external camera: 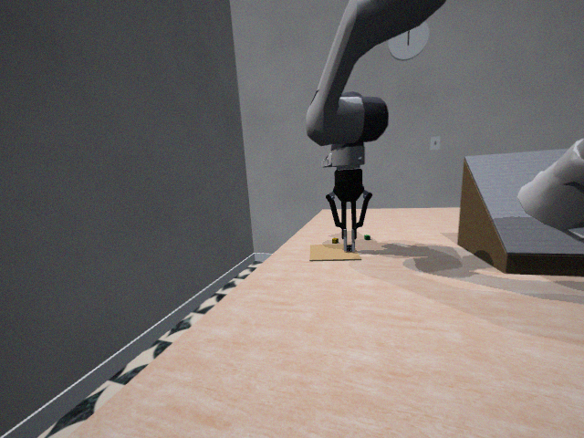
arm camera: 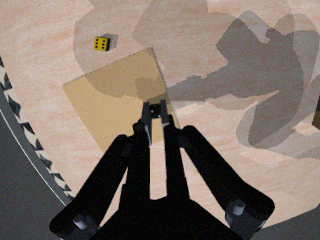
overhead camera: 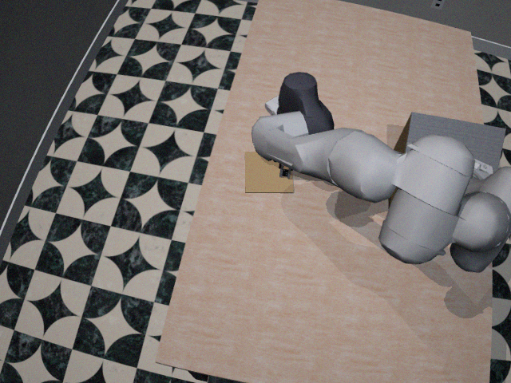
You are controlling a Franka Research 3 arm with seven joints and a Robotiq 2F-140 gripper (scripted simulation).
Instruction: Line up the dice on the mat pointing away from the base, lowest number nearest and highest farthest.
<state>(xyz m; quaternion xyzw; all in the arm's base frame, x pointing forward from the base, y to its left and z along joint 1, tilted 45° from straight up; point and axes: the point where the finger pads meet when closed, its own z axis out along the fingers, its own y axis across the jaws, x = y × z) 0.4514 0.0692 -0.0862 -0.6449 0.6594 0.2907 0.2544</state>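
Note:
My gripper points down and is shut on a small black die. The die is low over the mat's right part in the exterior view; whether it touches the mat I cannot tell. The tan square mat lies flat on the table. A yellow die lies off the mat, just beyond its far edge in the exterior view, with six pips up in the wrist view. A green die lies off the mat, farther right. The top view shows neither.
A large block with a grey sloping top stands on the table to the right of the mat. The table's left edge runs close to the mat's left side. The arm hides the area behind the mat in the top view.

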